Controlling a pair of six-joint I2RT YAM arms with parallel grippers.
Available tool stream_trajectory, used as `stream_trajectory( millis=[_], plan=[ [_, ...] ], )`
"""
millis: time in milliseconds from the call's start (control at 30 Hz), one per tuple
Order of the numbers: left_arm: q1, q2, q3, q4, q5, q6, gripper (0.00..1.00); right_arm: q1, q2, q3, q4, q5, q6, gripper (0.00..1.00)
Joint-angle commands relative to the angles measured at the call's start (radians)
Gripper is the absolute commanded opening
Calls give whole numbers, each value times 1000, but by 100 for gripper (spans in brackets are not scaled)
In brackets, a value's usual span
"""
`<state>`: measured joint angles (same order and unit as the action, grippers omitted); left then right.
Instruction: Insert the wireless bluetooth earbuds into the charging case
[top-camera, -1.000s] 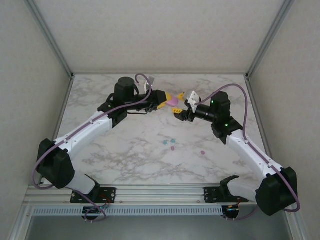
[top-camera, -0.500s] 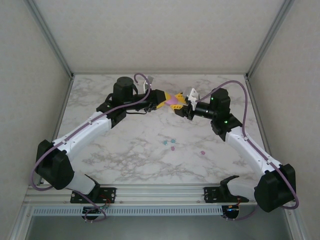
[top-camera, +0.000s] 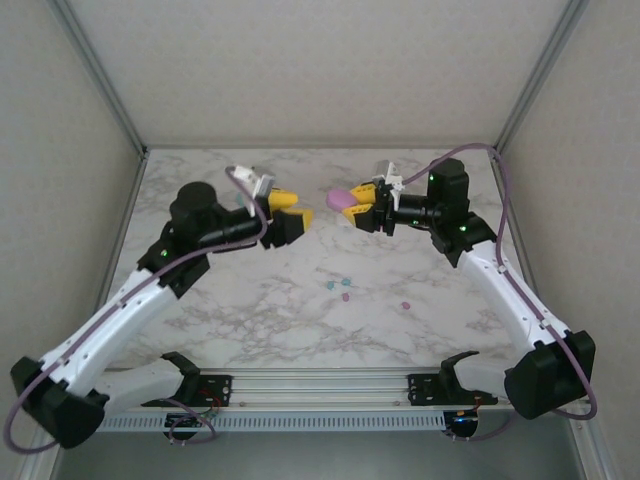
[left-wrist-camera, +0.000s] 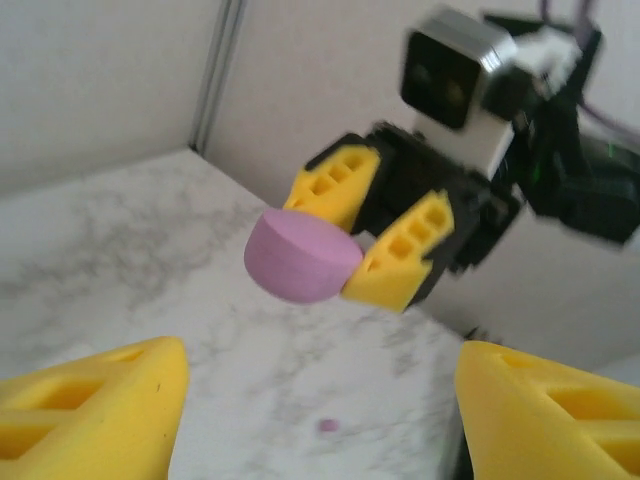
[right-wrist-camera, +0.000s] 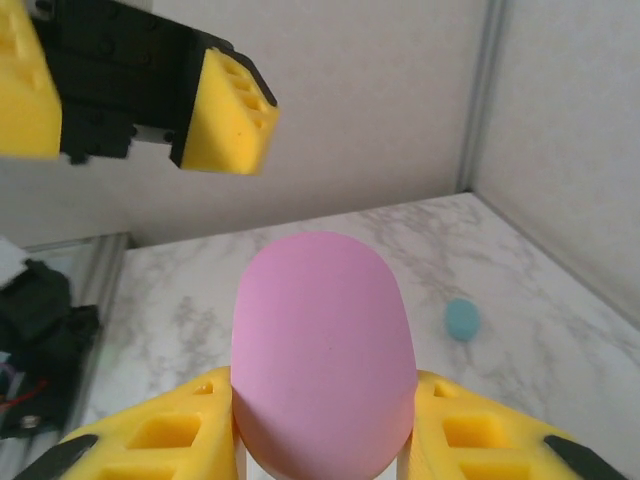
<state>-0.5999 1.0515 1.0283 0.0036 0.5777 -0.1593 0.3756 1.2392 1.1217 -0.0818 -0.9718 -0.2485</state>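
Observation:
The pink rounded charging case (top-camera: 340, 199) hangs above the far middle of the table, and my right gripper (top-camera: 362, 206) is shut on its sides. In the right wrist view the case (right-wrist-camera: 322, 340) sits between the two yellow fingers (right-wrist-camera: 165, 440), looking closed. My left gripper (top-camera: 288, 211) stands open a short way to the left of the case, with nothing between its fingers (left-wrist-camera: 100, 400). It faces the case (left-wrist-camera: 300, 255). Tiny earbuds lie on the marble in front: two teal ones (top-camera: 329, 285), a pink one (top-camera: 346, 296) and another pink one (top-camera: 406, 304).
A small teal rounded piece (right-wrist-camera: 461, 319) lies on the table near the left wall; I cannot tell what it is. Metal frame posts and white walls close in the table on three sides. The arm bases and a rail (top-camera: 320, 385) run along the near edge.
My left gripper has opened, let go of the pink case and pulled back to the left. The right gripper has closed on the case and now holds it alone.

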Motion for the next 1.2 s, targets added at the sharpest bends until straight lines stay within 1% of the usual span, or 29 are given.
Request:
stream_trajectory(
  millis=[0, 67, 100, 200, 400, 467, 633, 900, 967, 1167],
  plan=[
    [17, 38, -19, 41, 39, 319, 68, -3, 17, 53, -44, -135, 49, 29],
    [17, 73, 15, 23, 119, 337, 66, -3, 16, 66, -55, -142, 40, 30],
    [16, 86, 19, 47, 140, 325, 65, -2, 15, 70, -56, -143, 36, 30],
    [6, 113, 10, 128, 143, 292, 66, -1, 17, 80, -60, -141, 34, 30],
    [2, 151, 20, 201, 186, 250, 66, 7, 20, 75, -49, -137, 12, 31],
    [3, 162, 28, 213, 207, 235, 66, 10, 21, 71, -43, -135, 1, 31],
    [-3, 198, 63, 173, 259, 224, 64, 19, 11, 45, 5, -118, -6, 31],
    [-9, 220, 83, 196, 265, 191, 56, 23, 4, 28, 31, -113, -20, 31],
    [-10, 224, 88, 199, 268, 186, 55, 24, 3, 26, 30, -113, -26, 31],
    [-18, 237, 102, 197, 279, 176, 51, 26, 0, 19, 37, -120, -31, 30]
  ],
)
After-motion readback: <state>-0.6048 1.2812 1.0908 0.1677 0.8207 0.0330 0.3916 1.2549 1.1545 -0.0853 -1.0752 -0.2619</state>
